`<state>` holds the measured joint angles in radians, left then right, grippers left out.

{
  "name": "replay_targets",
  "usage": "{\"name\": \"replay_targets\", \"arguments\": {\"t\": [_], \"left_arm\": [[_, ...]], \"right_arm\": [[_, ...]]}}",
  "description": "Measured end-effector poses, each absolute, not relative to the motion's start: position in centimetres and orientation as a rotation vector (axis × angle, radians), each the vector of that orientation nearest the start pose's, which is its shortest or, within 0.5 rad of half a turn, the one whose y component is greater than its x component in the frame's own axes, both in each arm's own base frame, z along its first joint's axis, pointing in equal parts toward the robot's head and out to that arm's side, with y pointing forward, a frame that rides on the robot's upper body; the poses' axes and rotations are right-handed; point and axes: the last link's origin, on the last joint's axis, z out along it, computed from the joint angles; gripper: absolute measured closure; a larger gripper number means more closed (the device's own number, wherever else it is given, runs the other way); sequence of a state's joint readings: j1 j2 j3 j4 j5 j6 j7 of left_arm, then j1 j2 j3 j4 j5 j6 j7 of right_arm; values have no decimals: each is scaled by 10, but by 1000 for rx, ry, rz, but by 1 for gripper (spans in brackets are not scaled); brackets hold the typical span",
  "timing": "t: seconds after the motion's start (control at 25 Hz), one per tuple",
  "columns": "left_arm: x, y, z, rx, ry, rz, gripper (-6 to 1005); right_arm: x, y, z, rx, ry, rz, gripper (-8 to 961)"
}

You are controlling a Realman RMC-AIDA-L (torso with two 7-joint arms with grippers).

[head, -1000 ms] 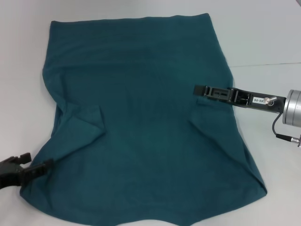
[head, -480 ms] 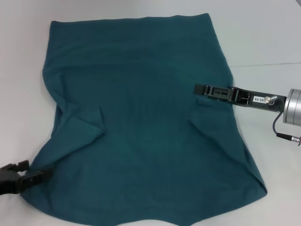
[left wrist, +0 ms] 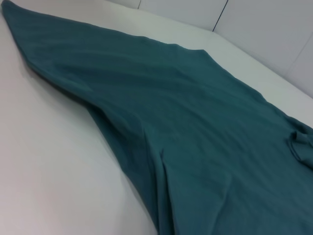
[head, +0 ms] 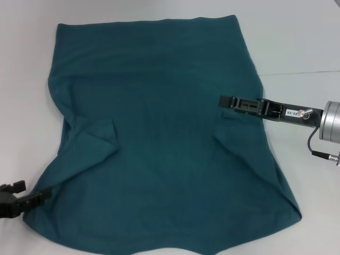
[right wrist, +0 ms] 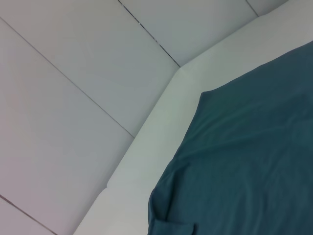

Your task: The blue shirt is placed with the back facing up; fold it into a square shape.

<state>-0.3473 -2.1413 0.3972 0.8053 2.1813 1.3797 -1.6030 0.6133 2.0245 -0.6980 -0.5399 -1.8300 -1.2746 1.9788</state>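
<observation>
Left gripper has slid off near-left corner of shirt, jaws apart, holding nothing. Right gripper unmoved over shirt's right side; we cannot tell its grip. Shirt flat on table, sleeves folded in; we judge regrasp needed.

At the right of the head view you can see 1 small white label on the right gripper body, near its silver wrist. It seems to read "40-06", though the characters are tiny. You'll find no other readable text in any view.
</observation>
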Motion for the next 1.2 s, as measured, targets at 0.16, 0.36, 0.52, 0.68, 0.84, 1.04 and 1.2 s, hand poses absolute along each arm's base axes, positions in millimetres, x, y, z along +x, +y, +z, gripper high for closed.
{"name": "replay_targets", "arguments": {"t": [0.16,0.36,0.52,0.68,0.84,1.04,1.2], "left_arm": [[-360,289,32,-2212,-1166,-504,95],[-362,287,31,-2211,-1173,-501,95],[-362,286,30,-2216,-1176,-499,94],[-363,285,29,-2221,-1189,-476,94],[-363,286,29,-2222,-1188,-477,94],[-362,285,28,-2238,-1190,-471,94],[-359,283,29,-2267,-1185,-471,94]], "right_arm": [[261,387,17,-2237,1439,915,18],[261,389,18,-2232,1435,912,18],[261,389,19,-2232,1433,911,17],[261,389,19,-2231,1433,911,17],[261,390,19,-2230,1433,910,17],[261,390,19,-2229,1433,910,18],[261,390,19,-2228,1433,911,18]]}}
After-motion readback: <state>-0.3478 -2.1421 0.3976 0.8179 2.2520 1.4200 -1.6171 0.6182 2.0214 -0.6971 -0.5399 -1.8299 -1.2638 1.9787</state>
